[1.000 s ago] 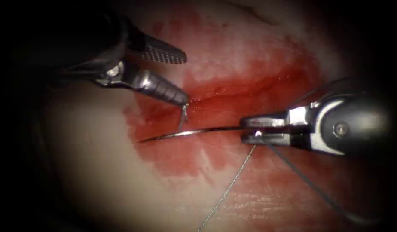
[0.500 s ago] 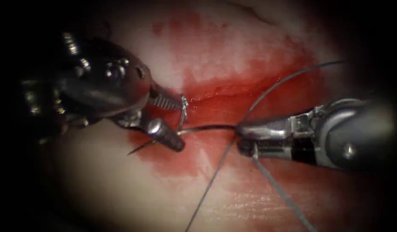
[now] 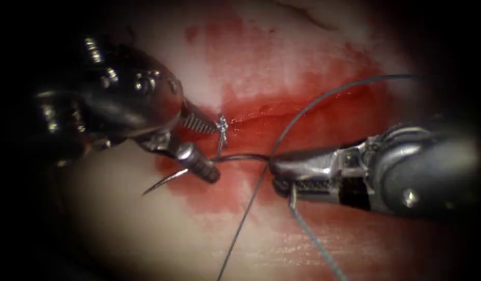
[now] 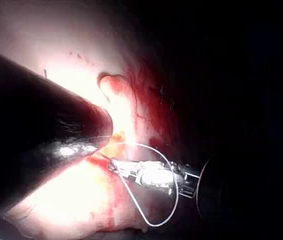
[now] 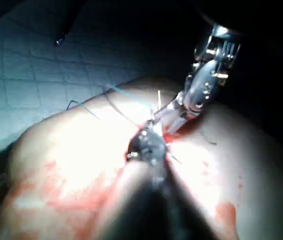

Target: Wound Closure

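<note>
The curved needle (image 3: 235,157) lies nearly flat just above the tissue (image 3: 121,224) at the cut's (image 3: 292,110) left end. Its tip points left and is free, not in the tissue. My right tool (image 3: 274,174) is shut on the needle near its tail. My left tool (image 3: 215,153) is open, one jaw above the needle and the other lying across it close behind the tip. Thread (image 3: 282,138) arcs from the far right, passes the right tool's tip and runs down. A second strand (image 3: 313,237) leaves the right tool's jaws. In the left wrist view the right tool (image 4: 151,175) carries a thread loop (image 4: 174,200).
A tied stitch with short cut ends (image 3: 221,125) stands at the cut's left end, just by my left tool's upper jaw. Red fluid (image 3: 303,125) stains the tissue around the cut. In the right wrist view my left tool (image 5: 206,75) comes in close over the right tool's jaws (image 5: 149,142).
My left tool swung down from above the cut and opened its jaws around the needle's front part. My right tool pushed the needle leftward, so its tip has travelled further left.
</note>
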Robot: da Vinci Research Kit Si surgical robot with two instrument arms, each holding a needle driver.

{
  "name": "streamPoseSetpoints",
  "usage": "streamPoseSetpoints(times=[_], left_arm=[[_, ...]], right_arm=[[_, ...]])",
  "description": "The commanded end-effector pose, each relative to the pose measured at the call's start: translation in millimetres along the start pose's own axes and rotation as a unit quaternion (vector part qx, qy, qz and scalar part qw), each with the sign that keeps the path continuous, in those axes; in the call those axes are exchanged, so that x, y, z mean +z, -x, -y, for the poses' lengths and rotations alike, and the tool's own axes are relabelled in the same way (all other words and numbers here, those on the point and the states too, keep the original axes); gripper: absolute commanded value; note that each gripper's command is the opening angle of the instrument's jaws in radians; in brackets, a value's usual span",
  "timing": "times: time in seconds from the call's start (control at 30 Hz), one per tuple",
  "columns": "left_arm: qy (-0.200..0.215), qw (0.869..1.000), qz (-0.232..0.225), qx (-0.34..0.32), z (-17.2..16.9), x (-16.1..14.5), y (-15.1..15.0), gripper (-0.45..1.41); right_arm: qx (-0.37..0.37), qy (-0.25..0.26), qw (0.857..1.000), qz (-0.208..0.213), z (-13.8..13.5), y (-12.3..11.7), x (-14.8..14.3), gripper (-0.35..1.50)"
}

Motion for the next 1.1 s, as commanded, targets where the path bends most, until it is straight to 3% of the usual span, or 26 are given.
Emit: streamPoseSetpoints(times=[0.03,0.27,0.33,0.43,0.5,0.77,0.9,0.93,0.97,1.0,1.1], left_arm=[[-0.001,1.0,0.002,0.003,0.4,0.3,-0.6,0.68],[0.018,1.0,0.017,-0.002,0.1,0.4,0.2,0.54],[0.029,0.999,0.016,0.001,0.1,0.2,0.3,0.23],[0.033,0.998,0.004,-0.055,0.5,-0.5,-0.1,-0.35],[0.038,0.991,-0.015,-0.127,0.9,-1.3,-0.4,-0.35],[0.052,0.983,-0.021,-0.175,0.5,-1.4,-0.5,-0.35],[0.052,0.978,-0.028,-0.198,0.3,-1.3,-0.3,-0.35],[0.053,0.978,-0.031,-0.2,0.3,-1.2,-0.2,-0.35],[0.053,0.977,-0.036,-0.202,0.2,-1.2,-0.1,-0.35],[0.056,0.973,-0.055,-0.215,0.0,-1.0,0.4,-0.35],[0.066,0.968,-0.092,-0.224,-0.1,-1.1,1.0,-0.35]], right_arm=[[-0.002,0.001,1.0,-0.002,-0.2,-0.1,0.9,-0.35],[-0.005,0.001,1.0,-0.002,-0.2,-0.5,1.1,-0.35],[-0.005,0.001,1.0,-0.003,-0.2,-0.6,1.2,-0.35],[-0.005,0.0,1.0,-0.003,-0.2,-0.6,1.2,-0.35],[-0.005,-0.008,1.0,0.0,-0.3,-0.6,1.3,-0.35],[0.004,-0.007,1.0,-0.002,-0.4,-0.5,1.3,-0.35],[0.053,0.028,0.998,-0.015,-0.5,-0.1,1.3,0.2],[0.079,0.034,0.996,-0.019,-0.5,0.0,1.3,0.44],[0.097,0.038,0.994,-0.023,-0.6,0.1,1.3,0.84],[0.152,0.048,0.987,-0.031,-0.7,0.5,1.2,1.09],[0.189,0.055,0.98,-0.038,-0.8,0.7,1.2,1.13]])
